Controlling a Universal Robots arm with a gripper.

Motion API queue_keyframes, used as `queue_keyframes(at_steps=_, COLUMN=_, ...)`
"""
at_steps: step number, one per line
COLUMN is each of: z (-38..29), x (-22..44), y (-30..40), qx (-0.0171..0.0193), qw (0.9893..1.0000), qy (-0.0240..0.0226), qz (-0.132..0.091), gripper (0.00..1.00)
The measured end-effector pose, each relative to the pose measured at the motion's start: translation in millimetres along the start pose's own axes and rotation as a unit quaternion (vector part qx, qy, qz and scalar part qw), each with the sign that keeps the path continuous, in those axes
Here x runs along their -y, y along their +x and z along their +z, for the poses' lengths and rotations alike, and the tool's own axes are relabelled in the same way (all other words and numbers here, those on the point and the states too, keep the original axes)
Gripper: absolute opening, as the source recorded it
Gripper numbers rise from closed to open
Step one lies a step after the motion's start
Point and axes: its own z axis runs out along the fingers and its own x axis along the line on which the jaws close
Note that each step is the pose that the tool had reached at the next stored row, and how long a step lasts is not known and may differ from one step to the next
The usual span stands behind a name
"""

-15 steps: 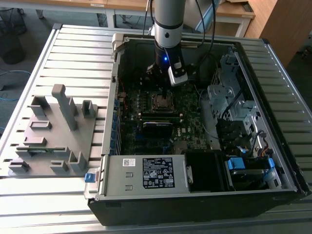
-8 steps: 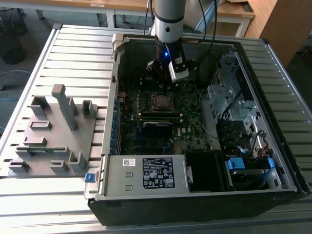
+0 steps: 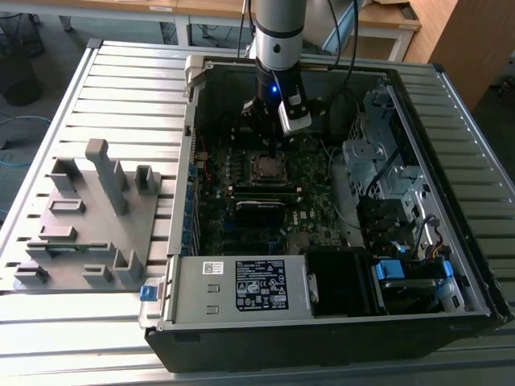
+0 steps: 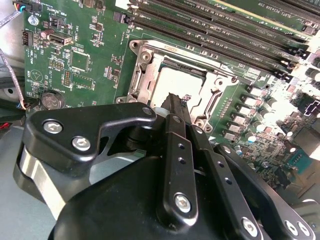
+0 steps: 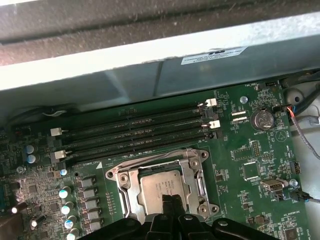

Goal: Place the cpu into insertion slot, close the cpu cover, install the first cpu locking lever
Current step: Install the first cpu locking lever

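Your gripper (image 4: 176, 100) hangs inside the open computer case (image 3: 322, 322), just above the near edge of the chip. Its two black fingers (image 4: 172, 130) are pressed together at the tips, with nothing between them that you can see. In both wrist views the closed tips sit over the chip's edge; whether they touch it you cannot tell.

Chip: the cpu (image 5: 161, 187) lies flat in the insertion slot (image 5: 195, 200), grey metal top facing up, square to the socket. In the exterior view you find the cpu (image 3: 265, 167) near the middle of the green motherboard (image 3: 233, 217), directly below the arm (image 3: 278, 32).

Cover: the cpu cover (image 5: 131, 191) is down over the chip, its silvery frame lying around the chip's top on all sides you can see.

Around it: long black memory slots (image 5: 135, 131) run beside the socket. A coin battery (image 5: 261, 120) sits on the board, well apart from the socket. On the exterior view's left, a grey fixture (image 3: 88, 217) rests on the slatted table (image 3: 121, 80), outside the case.
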Motion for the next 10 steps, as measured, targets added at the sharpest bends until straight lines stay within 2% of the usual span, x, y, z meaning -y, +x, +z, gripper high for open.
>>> queue_keyframes(at_steps=2, z=0.0, x=0.0, y=0.0, qx=0.0000, qw=1.0000, qy=0.0003, qz=0.000, gripper=0.10)
queue_keyframes(at_steps=7, z=0.1, x=0.1, y=-0.1, qx=0.0019, qw=1.0000, qy=0.0086, qz=-0.001, gripper=0.10)
queue_keyframes(at_steps=10, z=0.0, x=0.8, y=-0.2, qx=0.0022, qw=0.9999, qy=0.0104, qz=-0.001, gripper=0.10)
